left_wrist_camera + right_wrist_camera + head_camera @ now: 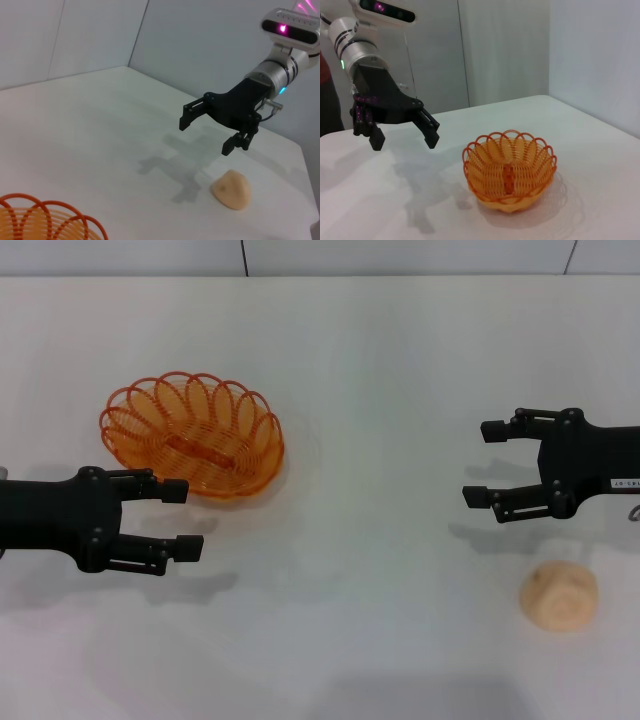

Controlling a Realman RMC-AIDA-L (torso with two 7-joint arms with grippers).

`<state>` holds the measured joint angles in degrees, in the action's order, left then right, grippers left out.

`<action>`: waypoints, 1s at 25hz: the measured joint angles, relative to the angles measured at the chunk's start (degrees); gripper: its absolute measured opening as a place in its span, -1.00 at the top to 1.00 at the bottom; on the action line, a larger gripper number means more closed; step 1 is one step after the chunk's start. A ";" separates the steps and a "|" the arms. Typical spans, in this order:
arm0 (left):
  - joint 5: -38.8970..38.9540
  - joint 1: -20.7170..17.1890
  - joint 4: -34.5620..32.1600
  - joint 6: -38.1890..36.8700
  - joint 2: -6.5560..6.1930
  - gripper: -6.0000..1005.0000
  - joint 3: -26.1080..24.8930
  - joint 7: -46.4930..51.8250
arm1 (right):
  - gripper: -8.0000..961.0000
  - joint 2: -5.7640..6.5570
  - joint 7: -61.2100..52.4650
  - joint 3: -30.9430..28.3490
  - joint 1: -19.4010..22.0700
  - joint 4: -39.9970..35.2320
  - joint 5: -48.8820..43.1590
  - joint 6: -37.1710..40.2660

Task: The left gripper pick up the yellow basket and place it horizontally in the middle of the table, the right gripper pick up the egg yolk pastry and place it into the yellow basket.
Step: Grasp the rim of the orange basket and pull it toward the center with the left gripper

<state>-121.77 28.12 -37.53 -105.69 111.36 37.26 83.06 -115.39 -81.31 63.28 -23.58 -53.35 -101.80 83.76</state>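
Note:
The yellow basket (192, 435) is an oval orange-yellow wire basket standing on the white table (380, 370) at the left, empty; it also shows in the right wrist view (510, 170) and its rim shows in the left wrist view (45, 220). My left gripper (185, 520) is open and empty, hovering just in front of the basket; it shows in the right wrist view (404, 140). The egg yolk pastry (558, 596) lies at the front right, also in the left wrist view (231, 189). My right gripper (484, 464) is open and empty, behind and above the pastry, also in the left wrist view (206, 135).
The table's far edge meets a pale wall (320, 255) at the back. The tabletop between the basket and the right gripper holds nothing but shadows.

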 joint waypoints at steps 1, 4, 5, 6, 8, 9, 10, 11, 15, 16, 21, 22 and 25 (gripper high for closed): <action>0.01 0.00 0.00 0.00 0.00 -0.74 0.00 0.00 | -0.82 0.00 0.02 0.00 0.02 0.00 0.00 0.00; 0.03 0.05 0.00 0.02 0.00 -0.74 0.00 -0.02 | -0.82 -0.01 0.07 0.00 0.03 0.00 0.03 -0.01; 0.04 0.06 0.00 0.05 0.00 -0.74 0.01 -0.05 | -0.82 -0.01 0.08 0.00 0.03 0.00 0.03 -0.01; 0.04 0.07 0.00 0.09 0.00 -0.74 0.02 -0.07 | -0.82 -0.01 0.08 0.00 0.03 0.00 0.03 -0.01; 0.05 0.07 0.00 0.24 0.00 -0.74 0.07 -0.07 | -0.82 -0.01 0.10 0.00 0.03 0.00 0.03 -0.01; 0.05 0.06 0.00 0.29 0.00 -0.74 0.08 -0.05 | -0.82 -0.01 0.10 0.00 0.03 0.00 0.03 -0.01; 0.05 0.04 0.00 0.31 0.00 -0.74 0.09 0.03 | -0.82 -0.01 0.10 0.00 0.03 0.00 0.03 -0.01; 0.05 0.00 0.00 0.34 0.00 -0.74 0.08 0.12 | -0.82 -0.01 0.11 0.00 0.02 -0.01 0.03 -0.01; 0.05 -0.15 0.00 0.44 0.00 -0.74 -0.62 0.46 | -0.82 -0.01 0.11 0.00 -0.01 -0.11 0.03 -0.01; 0.05 -0.16 0.00 0.48 -0.01 -0.74 -0.78 0.75 | -0.82 -0.01 0.11 0.00 -0.01 -0.13 0.03 -0.01; -0.61 0.18 -0.14 0.52 -0.57 -0.74 -0.51 3.67 | -0.82 -0.01 0.08 0.00 -0.13 -0.08 0.07 -0.15; -0.77 0.28 -0.30 0.50 -0.75 -0.74 -0.42 4.07 | -0.82 -0.01 0.04 0.00 -0.14 -0.08 0.08 -0.34; -1.89 0.43 -3.07 -0.08 -1.30 -0.73 -0.26 7.19 | -0.82 -0.01 0.02 0.01 -0.20 -0.02 0.26 -0.55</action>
<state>-123.66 28.55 -40.61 -105.77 110.06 37.00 90.25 -115.40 -81.30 63.29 -23.78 -53.37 -101.54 83.21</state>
